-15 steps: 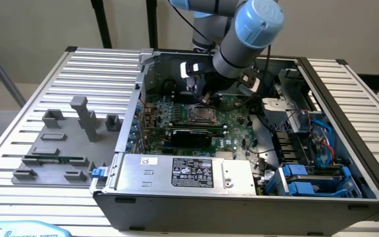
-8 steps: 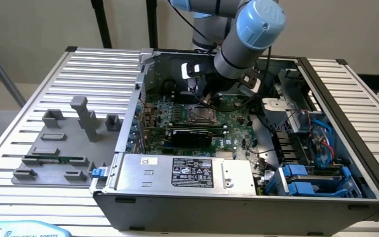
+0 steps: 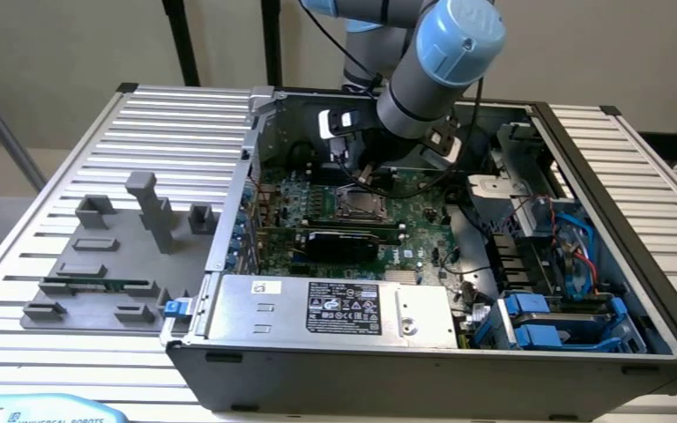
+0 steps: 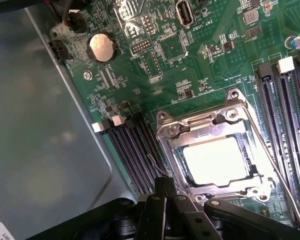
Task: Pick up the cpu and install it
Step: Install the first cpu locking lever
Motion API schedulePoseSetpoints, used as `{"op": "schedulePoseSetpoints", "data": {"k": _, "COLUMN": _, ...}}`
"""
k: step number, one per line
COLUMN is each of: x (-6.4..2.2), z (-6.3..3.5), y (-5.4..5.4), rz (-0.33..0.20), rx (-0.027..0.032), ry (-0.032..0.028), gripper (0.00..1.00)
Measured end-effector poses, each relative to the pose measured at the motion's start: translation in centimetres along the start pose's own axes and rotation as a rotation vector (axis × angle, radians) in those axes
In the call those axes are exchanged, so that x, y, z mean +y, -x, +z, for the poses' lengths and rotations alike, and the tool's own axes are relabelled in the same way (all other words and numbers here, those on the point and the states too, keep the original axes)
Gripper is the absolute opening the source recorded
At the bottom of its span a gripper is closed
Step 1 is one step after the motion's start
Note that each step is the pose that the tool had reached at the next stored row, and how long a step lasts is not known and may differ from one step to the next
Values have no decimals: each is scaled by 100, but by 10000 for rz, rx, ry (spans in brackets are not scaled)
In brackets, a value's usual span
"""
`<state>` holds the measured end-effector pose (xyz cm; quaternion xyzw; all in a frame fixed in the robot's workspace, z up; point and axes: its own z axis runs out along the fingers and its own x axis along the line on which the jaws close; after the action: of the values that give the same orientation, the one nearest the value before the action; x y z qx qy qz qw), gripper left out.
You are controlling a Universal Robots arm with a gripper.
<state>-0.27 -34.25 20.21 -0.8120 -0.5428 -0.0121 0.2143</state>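
Observation:
The cpu [image 4: 215,161] lies flat inside the socket [image 4: 230,116] of the green motherboard [image 4: 190,60], its silvery top glaring under the light. The socket's metal frame surrounds it on all sides. My gripper [image 4: 163,186] hovers just beside the socket's edge, its dark fingers pressed together and shut on nothing. In the exterior view the arm [image 3: 439,66] reaches down into the open computer case [image 3: 433,370], and the gripper [image 3: 356,176] hangs right above the socket [image 3: 359,205].
Dark memory slots [image 4: 132,145] flank the socket, and a coin battery [image 4: 101,47] sits further off. A grey tray of plastic blocks [image 3: 103,264] lies on the exterior view's left. The power supply [image 3: 338,308] and blue drive bays [image 3: 550,322] occupy the case's front.

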Motion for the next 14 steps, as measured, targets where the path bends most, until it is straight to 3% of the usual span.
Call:
{"op": "schedulePoseSetpoints", "data": {"k": 8, "x": -2, "z": -5, "y": -5, "rz": -3, "rx": 13, "ry": -7, "gripper": 11}}
{"op": "schedulePoseSetpoints", "data": {"k": 14, "x": 43, "z": -16, "y": -25, "rz": -7, "rx": 29, "ry": -15, "gripper": 11}}
